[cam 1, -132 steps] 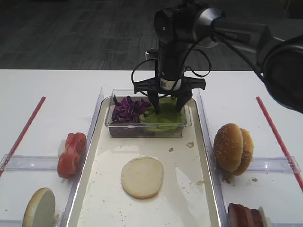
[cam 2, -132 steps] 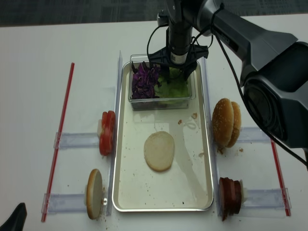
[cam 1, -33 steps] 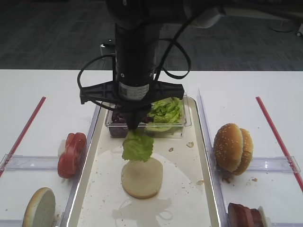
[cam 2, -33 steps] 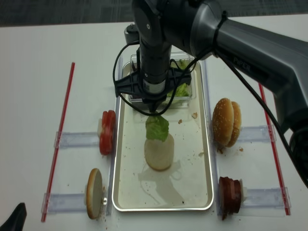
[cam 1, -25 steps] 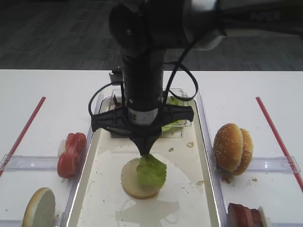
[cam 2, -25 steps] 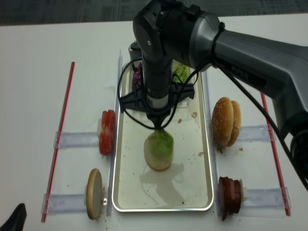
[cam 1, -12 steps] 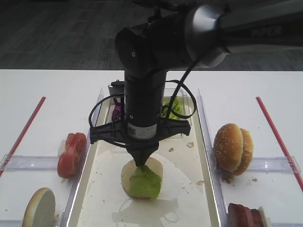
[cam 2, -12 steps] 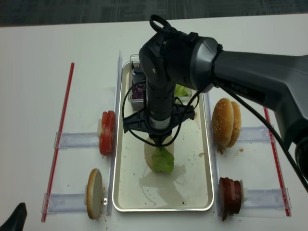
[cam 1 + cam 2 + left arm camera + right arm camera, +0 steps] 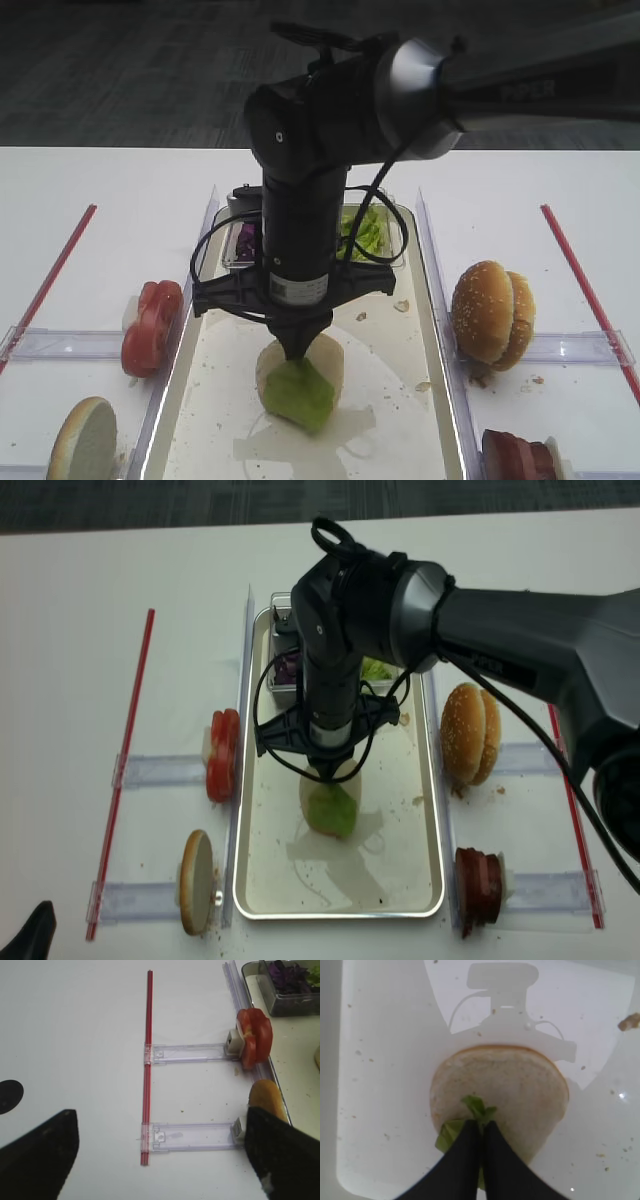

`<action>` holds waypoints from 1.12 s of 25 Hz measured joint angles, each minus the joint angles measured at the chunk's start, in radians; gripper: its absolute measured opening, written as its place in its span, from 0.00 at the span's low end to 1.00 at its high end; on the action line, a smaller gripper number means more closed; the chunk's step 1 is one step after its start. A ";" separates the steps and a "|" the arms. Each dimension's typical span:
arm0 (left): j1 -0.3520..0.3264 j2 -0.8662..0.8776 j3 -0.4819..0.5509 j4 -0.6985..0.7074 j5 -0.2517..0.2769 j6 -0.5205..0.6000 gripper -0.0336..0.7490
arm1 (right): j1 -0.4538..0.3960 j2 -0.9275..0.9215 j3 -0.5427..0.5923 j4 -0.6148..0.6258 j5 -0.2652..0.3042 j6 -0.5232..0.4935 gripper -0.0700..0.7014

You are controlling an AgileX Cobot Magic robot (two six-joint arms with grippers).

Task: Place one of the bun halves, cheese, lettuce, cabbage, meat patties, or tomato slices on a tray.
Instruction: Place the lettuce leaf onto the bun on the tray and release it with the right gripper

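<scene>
Since the earliest frame, your right gripper [image 9: 295, 350] has moved across from the tub of greens, and the lettuce [image 9: 298, 392] leaf it carries now drapes over the near edge of the flat bun half [image 9: 325, 355]. Note the fingertips [image 9: 480, 1135] in the right wrist view: they are pressed together with no gap, pinching the upper tip of the leaf (a small green tuft shows just beyond them), and they sit directly above the pale disc. The leaf touches the bun; the bun lies flat near the middle of the tray.

Behind your arm, the clear tub [image 9: 385, 250] at the tray's far end holds more green leaves and the purple cabbage [image 9: 246, 240]. Tomato slices [image 9: 150, 325] stand left of the tray, the sesame bun halves [image 9: 490, 312] right of it, meat patties [image 9: 520, 455] at the lower right.

Your left gripper [image 9: 160, 1150] hangs well apart over bare table, its two dark fingers spread wide with nothing between them.
</scene>
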 joint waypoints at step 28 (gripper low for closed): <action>0.000 0.000 0.000 0.000 0.000 0.000 0.83 | -0.016 0.013 0.000 0.004 0.006 -0.039 0.98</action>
